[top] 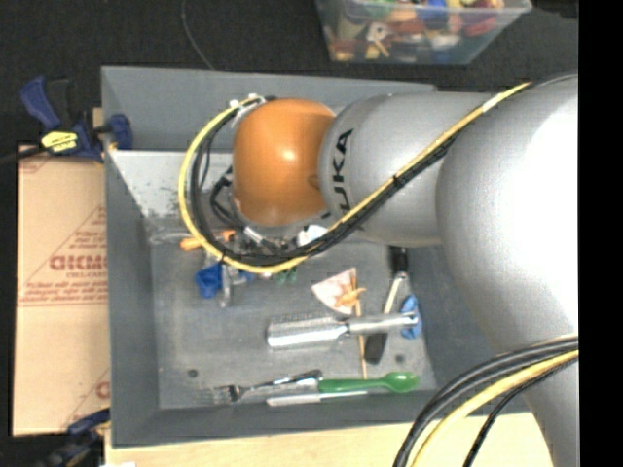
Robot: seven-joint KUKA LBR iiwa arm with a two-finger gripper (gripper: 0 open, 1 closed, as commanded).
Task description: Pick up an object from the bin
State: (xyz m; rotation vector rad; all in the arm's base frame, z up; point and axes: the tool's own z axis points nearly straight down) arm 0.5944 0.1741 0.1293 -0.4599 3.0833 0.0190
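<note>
Gripper (pixel 227 282) under the orange cover (pixel 277 159), at the upper left of the bin (pixel 136 290); I cannot tell whether it is released or clenched. The nearest thing is a small blue block (pixel 207 281) (hard plastic, I judge), just beside it toward the left wall. A ribbed metal tool (pixel 310 331) lies apart, its long axis running left-right.
</note>
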